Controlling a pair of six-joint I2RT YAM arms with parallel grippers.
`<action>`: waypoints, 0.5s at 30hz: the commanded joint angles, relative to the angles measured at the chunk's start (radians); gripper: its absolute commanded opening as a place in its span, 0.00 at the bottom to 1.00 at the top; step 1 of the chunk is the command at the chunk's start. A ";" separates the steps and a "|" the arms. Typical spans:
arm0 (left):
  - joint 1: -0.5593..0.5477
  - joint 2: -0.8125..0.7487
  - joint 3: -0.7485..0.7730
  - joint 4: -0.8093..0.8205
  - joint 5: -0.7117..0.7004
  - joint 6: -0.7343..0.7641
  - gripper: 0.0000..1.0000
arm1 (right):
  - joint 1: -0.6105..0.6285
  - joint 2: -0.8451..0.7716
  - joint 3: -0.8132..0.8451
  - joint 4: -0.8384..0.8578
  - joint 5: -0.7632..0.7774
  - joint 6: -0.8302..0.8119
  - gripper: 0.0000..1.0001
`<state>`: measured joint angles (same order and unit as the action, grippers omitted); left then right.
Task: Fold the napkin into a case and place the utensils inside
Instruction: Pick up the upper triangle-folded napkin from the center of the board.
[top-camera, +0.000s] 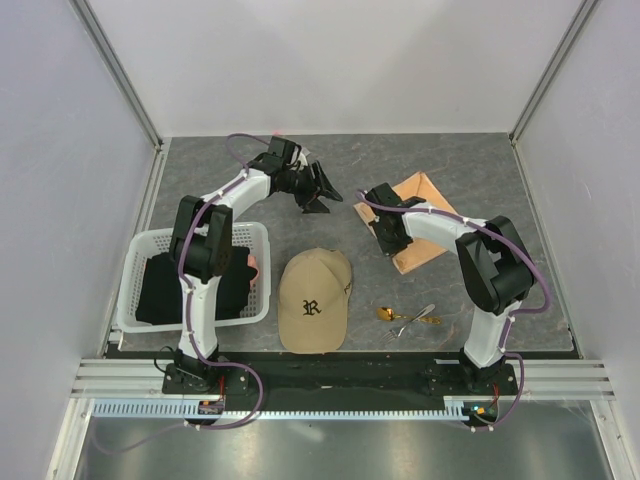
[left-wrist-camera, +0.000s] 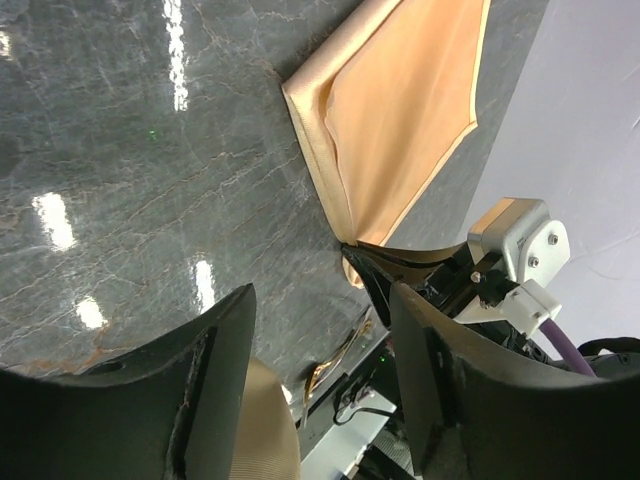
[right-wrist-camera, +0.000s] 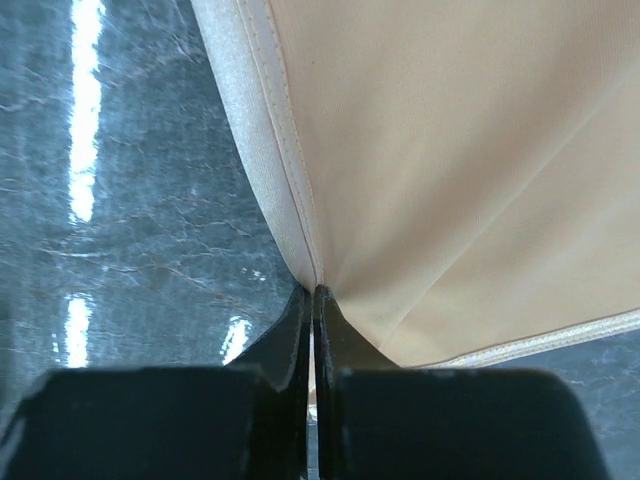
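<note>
The peach-orange napkin (top-camera: 425, 205) lies partly folded on the grey table at the right, also seen in the left wrist view (left-wrist-camera: 400, 100) and the right wrist view (right-wrist-camera: 450, 150). My right gripper (top-camera: 385, 232) is shut on the napkin's near-left edge, its fingertips pinching the hem (right-wrist-camera: 314, 292). The left gripper (top-camera: 322, 195) hovers open to the left of the napkin with nothing between its fingers (left-wrist-camera: 320, 300). The utensils (top-camera: 408, 317), a gold spoon and silvery pieces, lie together near the front edge, right of the cap.
A tan baseball cap (top-camera: 313, 300) sits at front centre between the arms. A white basket (top-camera: 140, 240) holding a black cloth (top-camera: 160, 285) stands at the front left. Grey walls close in the table on three sides.
</note>
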<state>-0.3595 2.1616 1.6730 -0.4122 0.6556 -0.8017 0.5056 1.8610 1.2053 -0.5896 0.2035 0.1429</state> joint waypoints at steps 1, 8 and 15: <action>-0.027 0.021 0.065 0.007 0.019 -0.022 0.65 | 0.010 0.035 0.025 0.036 -0.101 0.064 0.00; -0.070 0.076 0.125 0.015 -0.019 -0.050 0.66 | 0.010 0.003 0.071 0.034 -0.202 0.142 0.00; -0.090 0.115 0.148 -0.020 -0.097 -0.059 0.66 | 0.010 0.007 0.091 0.047 -0.253 0.184 0.00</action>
<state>-0.4454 2.2574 1.7782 -0.4133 0.6174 -0.8268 0.5087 1.8641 1.2488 -0.5739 -0.0021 0.2790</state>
